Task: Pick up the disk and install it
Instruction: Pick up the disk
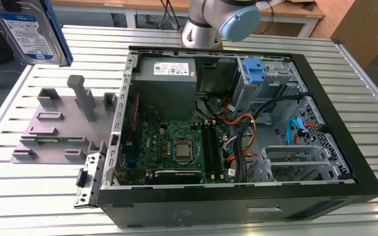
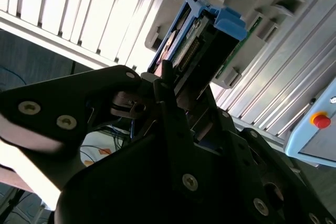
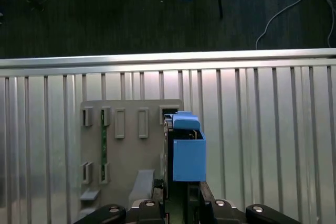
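- On the disk (image 1: 31, 30) sits a white-and-blue label (image 1: 26, 38); its print is too small to read.
- On the power-supply box (image 1: 168, 91) sits a white label (image 1: 173, 69); no word there is readable.

Upright disk (image 1: 30, 30), midair, w/ blue frame

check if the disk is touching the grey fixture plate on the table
Apart. In the exterior view the disk hangs raised clear of the grey fixture plate, with table slats showing between its lower edge and the plate's tallest post.
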{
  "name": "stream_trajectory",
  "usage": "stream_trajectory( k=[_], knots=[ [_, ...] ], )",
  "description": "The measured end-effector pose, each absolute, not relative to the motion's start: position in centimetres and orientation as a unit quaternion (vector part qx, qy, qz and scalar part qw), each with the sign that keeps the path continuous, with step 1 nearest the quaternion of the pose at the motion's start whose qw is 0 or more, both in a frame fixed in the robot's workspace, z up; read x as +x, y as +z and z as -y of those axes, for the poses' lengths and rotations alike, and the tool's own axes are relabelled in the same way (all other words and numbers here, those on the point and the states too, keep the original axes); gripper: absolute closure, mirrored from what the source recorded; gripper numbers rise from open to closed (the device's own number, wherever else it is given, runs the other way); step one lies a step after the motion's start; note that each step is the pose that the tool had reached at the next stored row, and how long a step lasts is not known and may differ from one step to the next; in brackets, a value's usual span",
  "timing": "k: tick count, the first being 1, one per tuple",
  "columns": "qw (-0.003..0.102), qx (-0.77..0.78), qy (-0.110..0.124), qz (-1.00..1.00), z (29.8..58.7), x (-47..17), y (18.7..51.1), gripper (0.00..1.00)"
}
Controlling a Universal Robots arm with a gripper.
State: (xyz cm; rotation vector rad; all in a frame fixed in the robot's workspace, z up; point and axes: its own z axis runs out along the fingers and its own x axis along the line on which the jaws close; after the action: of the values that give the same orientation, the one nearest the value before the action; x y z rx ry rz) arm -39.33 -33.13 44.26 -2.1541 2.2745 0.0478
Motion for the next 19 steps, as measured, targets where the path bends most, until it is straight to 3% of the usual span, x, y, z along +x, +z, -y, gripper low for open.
stream_trajectory(
  k=[19],
  knots=[
    [0.004,-0.688,0.015,-0.726,33.1,-39.3,47.0,0.65]
  ],
)
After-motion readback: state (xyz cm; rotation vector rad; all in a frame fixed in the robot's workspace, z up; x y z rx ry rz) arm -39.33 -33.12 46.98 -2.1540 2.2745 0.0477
